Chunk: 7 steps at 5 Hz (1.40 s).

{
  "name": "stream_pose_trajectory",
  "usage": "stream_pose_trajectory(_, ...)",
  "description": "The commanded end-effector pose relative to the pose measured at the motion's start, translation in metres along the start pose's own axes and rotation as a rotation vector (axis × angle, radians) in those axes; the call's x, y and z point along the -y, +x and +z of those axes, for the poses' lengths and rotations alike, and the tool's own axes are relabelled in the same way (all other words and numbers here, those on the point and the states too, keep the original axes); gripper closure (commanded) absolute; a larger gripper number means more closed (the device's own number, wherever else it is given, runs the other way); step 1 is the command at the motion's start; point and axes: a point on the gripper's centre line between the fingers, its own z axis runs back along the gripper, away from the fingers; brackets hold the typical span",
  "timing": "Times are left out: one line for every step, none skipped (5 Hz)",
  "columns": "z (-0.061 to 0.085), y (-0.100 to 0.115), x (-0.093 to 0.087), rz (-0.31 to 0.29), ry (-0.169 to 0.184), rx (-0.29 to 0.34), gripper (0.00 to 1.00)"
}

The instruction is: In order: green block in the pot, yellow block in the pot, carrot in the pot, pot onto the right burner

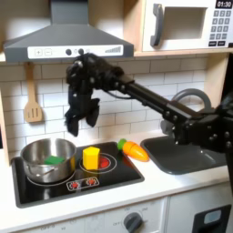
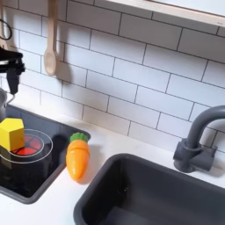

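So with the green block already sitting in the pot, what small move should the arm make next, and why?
Probably lower the pincer onto the yellow block and close on it. The green block already lies in the pot, the yellow block stands on the red burner beside the pot, and the carrot lies untouched near the sink. The pincer hangs above the stove holding nothing.

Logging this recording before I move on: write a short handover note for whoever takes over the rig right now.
Tool: open, holding nothing, hanging above the stove between the pot and the yellow block.
Green block: already inside the pot, which sits on the burner at the first exterior view's left.
Yellow block: on the other burner, not yet moved.
Carrot: lying on the counter between stove and sink.
Done: green block.
Left: yellow block, carrot, then slide the pot across.
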Motion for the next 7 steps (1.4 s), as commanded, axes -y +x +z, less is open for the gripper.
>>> stream_pose_trajectory(-0.011,-0.016,0.016,-0.021,-0.003,-0.031,0.0)
stream_pose_trajectory(-0.02,-0.027,0.009,0.004,0.007,-0.056,0.0)
stream_pose_trajectory(-0.023,-0.034,0.01,-0.004,0.013,-0.063,0.0)
stream_pose_trajectory(-0.026,-0.039,0.008,0.0,0.007,-0.08,0.0)
stream_pose_trajectory(-0.029,-0.043,0.002,-0.002,0.012,-0.1,0.0)
stream_pose_trajectory(-0.026,-0.046,-0.001,-0.003,0.007,-0.1,0.0)
stream_pose_trajectory(-0.027,-0.045,-0.008,0.008,0.007,-0.108,0.0)
